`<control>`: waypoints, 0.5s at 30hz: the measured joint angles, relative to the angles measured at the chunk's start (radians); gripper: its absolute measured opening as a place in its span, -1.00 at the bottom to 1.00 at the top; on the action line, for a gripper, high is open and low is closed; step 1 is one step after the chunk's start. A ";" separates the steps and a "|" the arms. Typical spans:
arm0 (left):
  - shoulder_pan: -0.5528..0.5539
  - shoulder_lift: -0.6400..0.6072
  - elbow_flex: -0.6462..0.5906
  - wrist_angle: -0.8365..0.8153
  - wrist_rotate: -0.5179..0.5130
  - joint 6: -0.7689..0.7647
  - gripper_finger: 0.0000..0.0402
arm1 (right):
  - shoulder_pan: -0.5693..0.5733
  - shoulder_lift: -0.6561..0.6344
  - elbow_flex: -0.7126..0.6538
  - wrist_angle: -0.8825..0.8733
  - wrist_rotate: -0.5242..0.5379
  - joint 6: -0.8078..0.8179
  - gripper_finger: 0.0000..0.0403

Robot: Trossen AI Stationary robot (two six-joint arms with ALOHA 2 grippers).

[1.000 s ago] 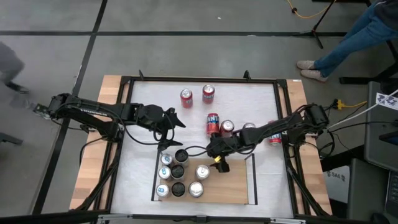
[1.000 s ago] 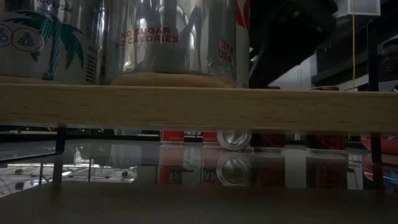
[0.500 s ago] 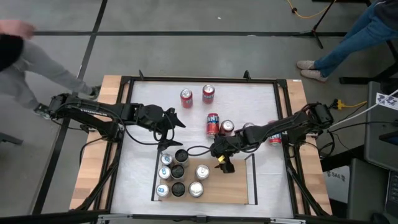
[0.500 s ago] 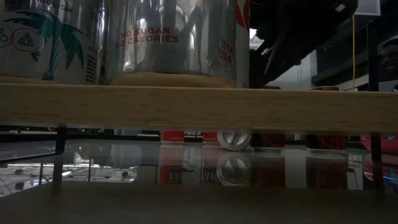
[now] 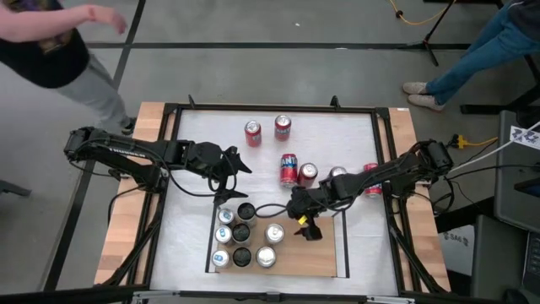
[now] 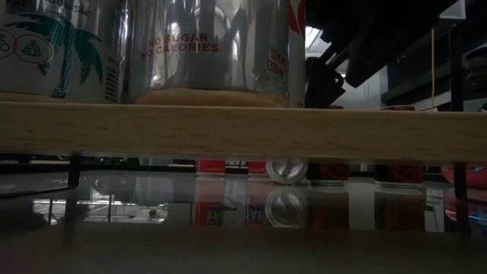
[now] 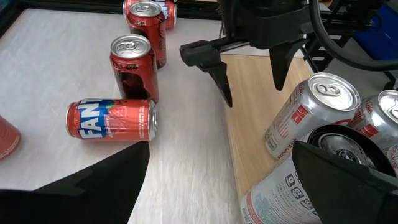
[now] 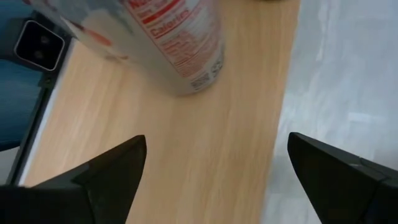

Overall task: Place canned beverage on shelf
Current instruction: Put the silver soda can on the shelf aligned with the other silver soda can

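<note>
My right gripper has just backed away from the silver can it left standing on the shelf, jaws wide open and empty. Left gripper hovers open over the desk. Red cans next.

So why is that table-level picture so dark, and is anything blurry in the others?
Low view: backlit by the bright room, so the shelf edge and cans on it look dim, and the tabletop mirrors the red cans. Right wrist view: the can is soft, too close. High view: a passing person is smeared.
</note>
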 joint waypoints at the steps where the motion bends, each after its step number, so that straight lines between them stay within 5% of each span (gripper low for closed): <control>1: 0.000 0.000 0.000 0.000 0.000 0.000 0.93 | 0.000 0.000 0.000 0.000 -0.003 0.000 0.90; 15: 0.000 0.000 0.000 0.000 0.000 0.000 0.93 | 0.070 0.001 0.000 0.023 0.072 0.019 0.90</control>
